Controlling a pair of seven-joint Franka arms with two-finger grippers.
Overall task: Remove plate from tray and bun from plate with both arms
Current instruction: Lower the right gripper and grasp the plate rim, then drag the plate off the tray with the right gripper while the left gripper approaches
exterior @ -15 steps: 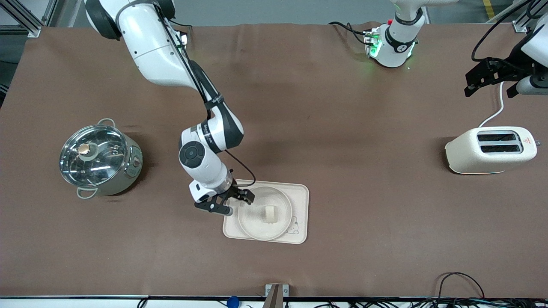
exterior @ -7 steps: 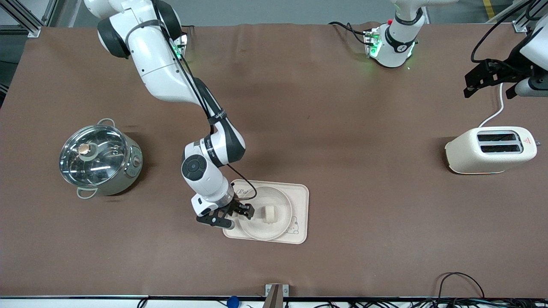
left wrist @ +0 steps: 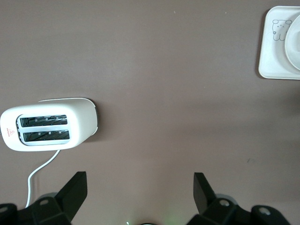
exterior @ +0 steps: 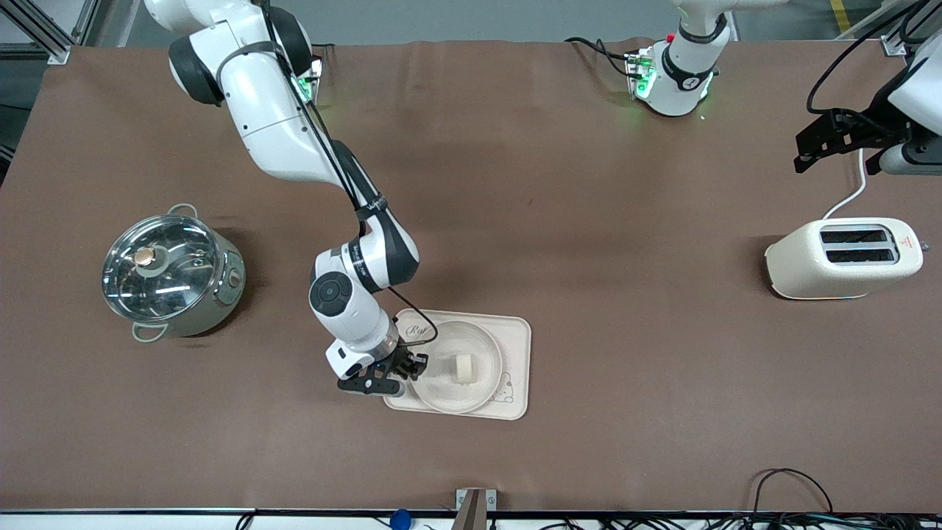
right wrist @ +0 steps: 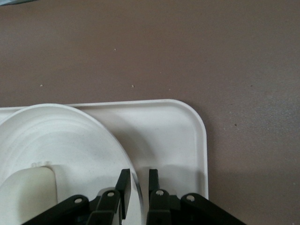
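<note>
The round cream plate (exterior: 471, 397) lies on the rectangular cream tray (exterior: 515, 331), with the bun (exterior: 463, 367) near its middle. My right gripper (exterior: 412, 366) is low at the plate's edge toward the right arm's end, closing on the plate's rim. In the right wrist view the thin rim of the plate (right wrist: 70, 140) passes between the two narrowly spaced fingers of the right gripper (right wrist: 139, 176), and the bun (right wrist: 28, 192) shows just inside. My left gripper (exterior: 839, 154) waits open and empty in the air above the toaster's end of the table; it also shows in the left wrist view (left wrist: 140, 180).
A cream toaster (exterior: 843, 258) with a white cord stands at the left arm's end. A steel pot with a glass lid (exterior: 173, 274) stands at the right arm's end. The tray's corner with the drawing shows in the left wrist view (left wrist: 269, 56).
My right gripper has come down and moved along the tray to the plate's rim, and its fingers have narrowed around it. The left gripper has shifted only slightly.
</note>
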